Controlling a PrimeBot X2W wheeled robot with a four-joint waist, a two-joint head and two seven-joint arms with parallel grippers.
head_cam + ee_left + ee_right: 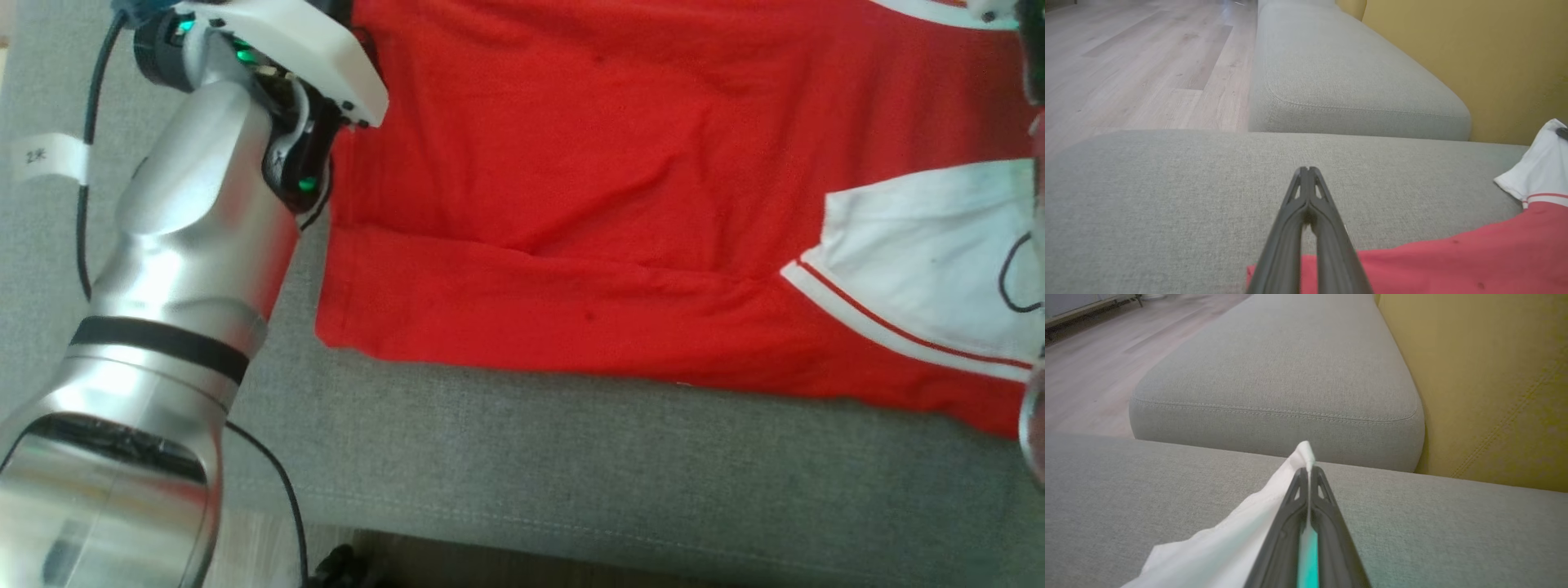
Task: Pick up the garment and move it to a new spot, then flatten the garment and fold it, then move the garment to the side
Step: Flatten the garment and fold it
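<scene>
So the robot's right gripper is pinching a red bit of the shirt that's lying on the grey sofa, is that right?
Not quite. The bit it pinches is white, not red. The right wrist view shows the right gripper shut on a white fold of the shirt. The rest stands: the shirt lies on the grey sofa.

Grey woven seat cushion (1167, 196) spans the lower half of the left wrist view. A second grey cushion (1339, 73) lies just beyond its far edge and runs toward top centre, with a stitched seam along its rounded front. Pale wood-plank floor (1135, 61) occupies the upper left and a mustard-yellow upholstered back (1474, 53) the upper right; the right wrist view shows a stitched seam on that yellow surface at right.
</scene>
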